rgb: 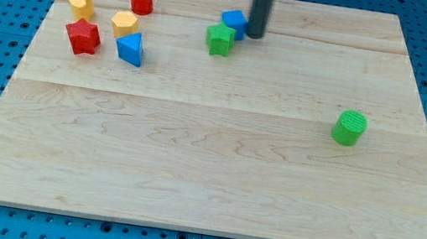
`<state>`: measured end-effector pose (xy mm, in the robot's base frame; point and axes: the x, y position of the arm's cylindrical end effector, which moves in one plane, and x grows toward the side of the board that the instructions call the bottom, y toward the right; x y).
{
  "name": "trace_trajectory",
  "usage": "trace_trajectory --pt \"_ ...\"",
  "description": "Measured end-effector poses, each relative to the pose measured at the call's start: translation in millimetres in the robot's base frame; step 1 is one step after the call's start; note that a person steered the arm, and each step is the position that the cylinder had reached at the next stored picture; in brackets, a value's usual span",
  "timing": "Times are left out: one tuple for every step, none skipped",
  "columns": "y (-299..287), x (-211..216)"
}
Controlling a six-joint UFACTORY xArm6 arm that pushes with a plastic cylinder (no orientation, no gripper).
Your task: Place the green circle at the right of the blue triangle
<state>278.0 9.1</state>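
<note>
At worktop (212,187) twelve o'clock, my tip (255,36) touching blue block (234,21), no claw fitted; approach step only, green circle (350,127) untouched at three o'clock, well apart from blue triangle (131,48) at ten; next, probably round behind circle, push toward nine.

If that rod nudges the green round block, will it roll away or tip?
The green circle stands on its flat end, so it probably slides rather than rolls. It looks squat, so tipping seems unlikely. My tip is far off, beside the blue block.

rod (262,4): top cut off | blue cube (233,19): partly hidden by rod
</note>
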Motion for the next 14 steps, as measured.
trace_trajectory --pt "-10 -7" --pt "32 -5" --pt "49 22" --pt "87 74" --pt "217 84" --pt "273 122" --pt "244 158" --pt "205 183" --pt "184 209" --pt "139 174" --pt "208 183" --pt "216 155" --pt "134 152" --pt "58 144"
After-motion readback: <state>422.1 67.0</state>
